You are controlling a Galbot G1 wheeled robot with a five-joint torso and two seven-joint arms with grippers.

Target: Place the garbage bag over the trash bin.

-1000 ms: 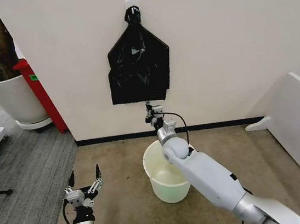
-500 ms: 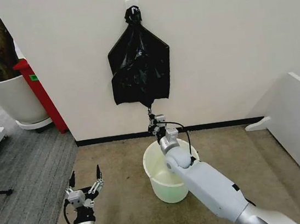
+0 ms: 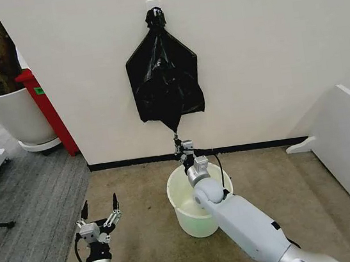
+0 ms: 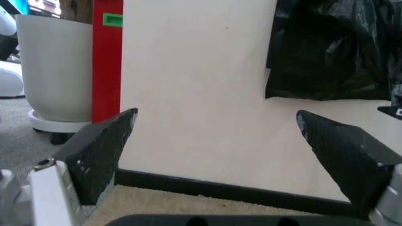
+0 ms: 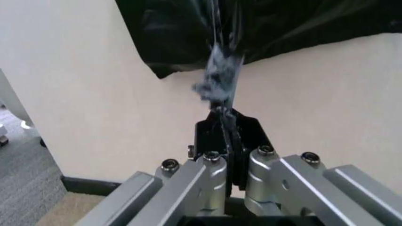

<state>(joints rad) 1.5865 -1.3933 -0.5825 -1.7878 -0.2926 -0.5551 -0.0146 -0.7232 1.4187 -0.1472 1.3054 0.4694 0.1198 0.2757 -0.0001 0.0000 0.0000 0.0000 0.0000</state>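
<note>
A stretched strand of the glossy black plastic garbage bag (image 3: 165,75), hung mid-frame on the wall, is pinched by the right gripper (image 3: 180,144) fingers above the cream-white round plastic trash bin (image 3: 184,212); the left gripper (image 3: 99,213) is held wide open at lower left, nothing gripped.

Right arm extends from lower right of head view up to centre; right gripper (image 3: 178,145) points upward, fingers pinched together on thin black plastic strand. Left gripper (image 3: 99,211) sits lower left, fingers spread wide, upturned.

glossy black garbage bag (image 3: 164,74) hangs rumpled on the wall above the upright cream trash bin (image 3: 188,218).
</note>
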